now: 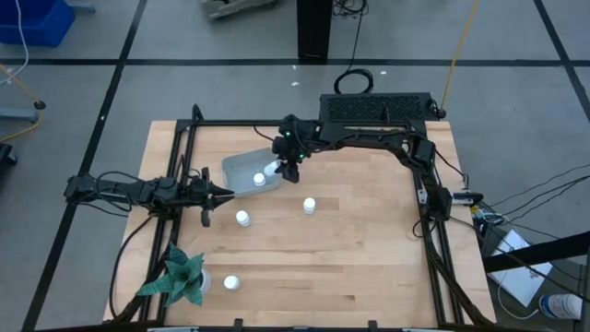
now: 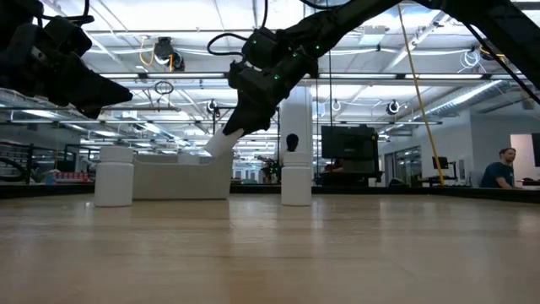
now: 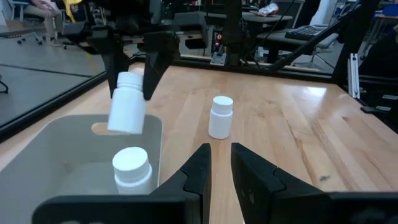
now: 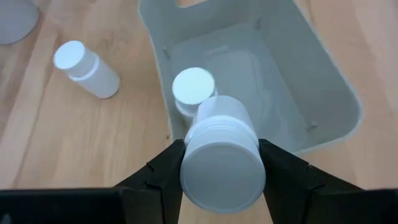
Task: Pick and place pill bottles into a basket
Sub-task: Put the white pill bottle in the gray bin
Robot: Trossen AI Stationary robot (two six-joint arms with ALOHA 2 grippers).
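Pill bottle (image 4: 222, 160) in my right claw (image 4: 221, 165): I have it pinched by its white cap, one finger on either side, hanging tilted above the basket (image 1: 238, 168) near that bin's right-hand edge. One bottle (image 4: 193, 87) already stands upright inside the basket, just under the one I carry. Three more are out on the tabletop (image 1: 369, 249): one near the middle (image 1: 309, 205), one closer to my left arm (image 1: 242, 218), and one beside the green plant-like thing (image 1: 231, 282).

These look light, stiff, hollow plastic, so I judge no great squeeze is needed. The wall is smooth and round, which I would expect to be slippery and prone to swivel between flat fingers; the tilt it hangs at suggests as much. The best hold is across the middle of the body, below the cap, with the fingers square to the axis. Dropped from low, it should take no harm, though it may bounce or knock over the standing one.

My left claw (image 3: 216, 163) is nearly closed on nothing, waiting in the air by the basket's left side.
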